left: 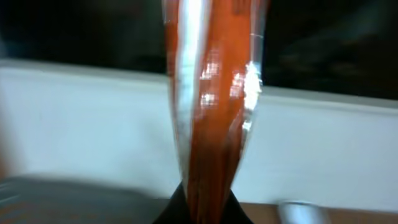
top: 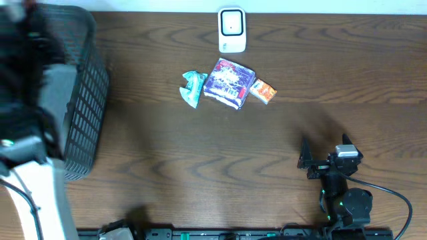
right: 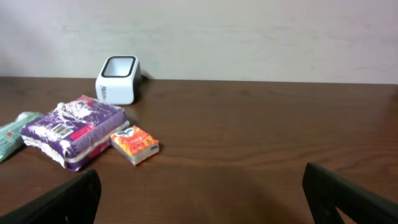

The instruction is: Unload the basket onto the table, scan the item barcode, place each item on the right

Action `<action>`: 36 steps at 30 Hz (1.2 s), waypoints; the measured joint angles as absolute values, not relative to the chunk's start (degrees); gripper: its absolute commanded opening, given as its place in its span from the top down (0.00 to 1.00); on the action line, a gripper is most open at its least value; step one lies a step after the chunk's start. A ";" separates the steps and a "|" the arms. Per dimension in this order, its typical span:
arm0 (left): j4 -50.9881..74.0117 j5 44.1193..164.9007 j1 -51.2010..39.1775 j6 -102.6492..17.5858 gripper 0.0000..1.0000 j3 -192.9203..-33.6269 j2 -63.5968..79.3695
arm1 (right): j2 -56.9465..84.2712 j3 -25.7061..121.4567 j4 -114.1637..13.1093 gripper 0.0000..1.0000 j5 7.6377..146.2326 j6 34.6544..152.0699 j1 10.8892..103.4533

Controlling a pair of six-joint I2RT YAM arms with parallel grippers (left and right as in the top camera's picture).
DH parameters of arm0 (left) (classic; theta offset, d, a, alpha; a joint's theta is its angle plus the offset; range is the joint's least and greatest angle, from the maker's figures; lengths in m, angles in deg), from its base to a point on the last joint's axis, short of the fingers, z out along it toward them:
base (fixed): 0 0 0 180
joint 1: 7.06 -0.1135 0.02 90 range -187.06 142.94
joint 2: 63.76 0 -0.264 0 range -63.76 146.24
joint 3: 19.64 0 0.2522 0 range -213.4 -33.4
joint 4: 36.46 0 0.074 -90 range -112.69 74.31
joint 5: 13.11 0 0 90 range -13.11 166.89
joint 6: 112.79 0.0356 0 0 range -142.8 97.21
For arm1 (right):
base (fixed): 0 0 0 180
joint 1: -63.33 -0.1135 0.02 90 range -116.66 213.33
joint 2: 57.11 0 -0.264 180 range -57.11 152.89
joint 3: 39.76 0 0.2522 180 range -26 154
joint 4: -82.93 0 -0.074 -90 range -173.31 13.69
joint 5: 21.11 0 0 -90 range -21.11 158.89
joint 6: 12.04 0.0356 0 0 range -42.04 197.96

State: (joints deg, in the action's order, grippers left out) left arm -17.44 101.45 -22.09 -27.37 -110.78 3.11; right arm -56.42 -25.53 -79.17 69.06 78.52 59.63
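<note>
Overhead, the black basket sits at 9 o'clock, with the left arm reaching over it. Left fingers clamp an orange packet, long axis upright. Right fingers gape wide at 4 o'clock.

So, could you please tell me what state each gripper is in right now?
Left gripper: closed on a shiny orange packet.
Right gripper: open, holding nothing.

Near wooden tabletop open to you; purple wrapped pack, orange carton front white box scanner; black mesh basket blocks left.
</note>
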 measured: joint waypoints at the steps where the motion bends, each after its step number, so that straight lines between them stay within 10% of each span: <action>1: -16.87 101.45 -19.36 -28.01 0.93 -110.80 2.61 | -56.42 -25.53 -79.17 0.01 69.08 78.52 59.63; 14: 8.97 75.99 16.64 -33.54 0.92 -111.09 24.99 | -56.42 -25.53 -79.19 0.01 69.03 78.52 59.78; 24: 5.60 51.35 15.40 -42.72 0.93 -111.09 40.03 | -56.42 -25.53 -79.19 0.01 69.03 78.52 59.78; 31: 10.54 56.27 11.44 -45.03 0.92 -111.09 41.51 | -56.42 -25.53 -79.19 0.01 69.03 78.54 59.78; 33: 12.18 58.57 12.16 -45.30 0.83 -111.09 42.76 | -56.42 -25.53 -79.21 0.01 69.03 78.52 59.78; 36: 13.60 60.32 13.39 -45.49 0.36 -111.09 45.14 | -56.42 -25.53 -79.19 0.01 69.03 78.52 59.78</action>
State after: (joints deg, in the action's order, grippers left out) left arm 13.60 60.32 13.39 -45.49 -111.09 45.14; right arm -56.42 -25.53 -79.19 69.03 78.52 59.78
